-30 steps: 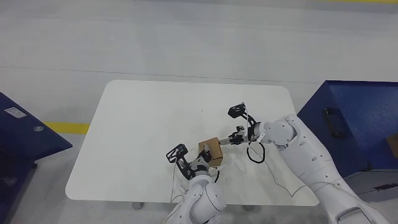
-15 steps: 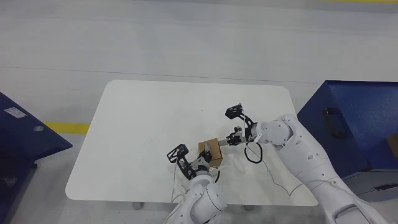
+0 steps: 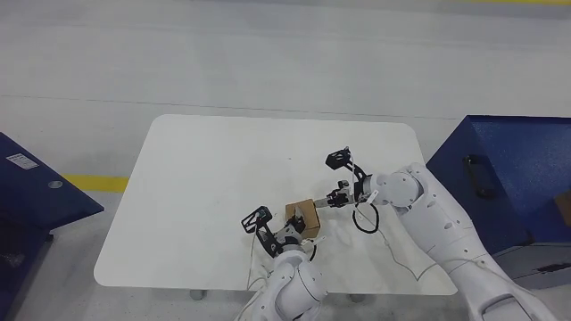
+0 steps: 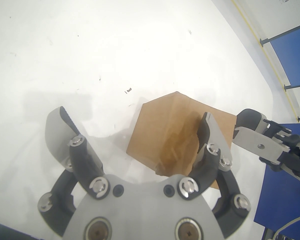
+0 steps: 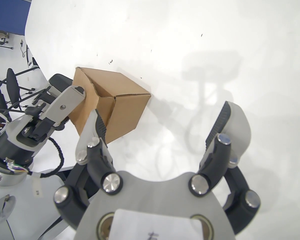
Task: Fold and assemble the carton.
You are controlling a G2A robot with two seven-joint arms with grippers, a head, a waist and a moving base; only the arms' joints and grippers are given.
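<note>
Small brown cardboard carton sits on the white rounded-corner worktop, near edge, slightly right of centre. It stands as a box shape. One end shows loose flaps not yet flush.

Left pincer comes in from the near edge, jaws wide open and gripping nothing. One finger is against the carton on its near side, the other is out over bare worktop to the left.

Right pincer comes in from the right, also wide open with no grip. One finger is at the carton's right face, touching or just beside it, cannot tell which. The other finger is well clear, over bare worktop.

The two pincers flank the carton, close to each other.

Blue bin stands off the worktop's right edge.
</note>
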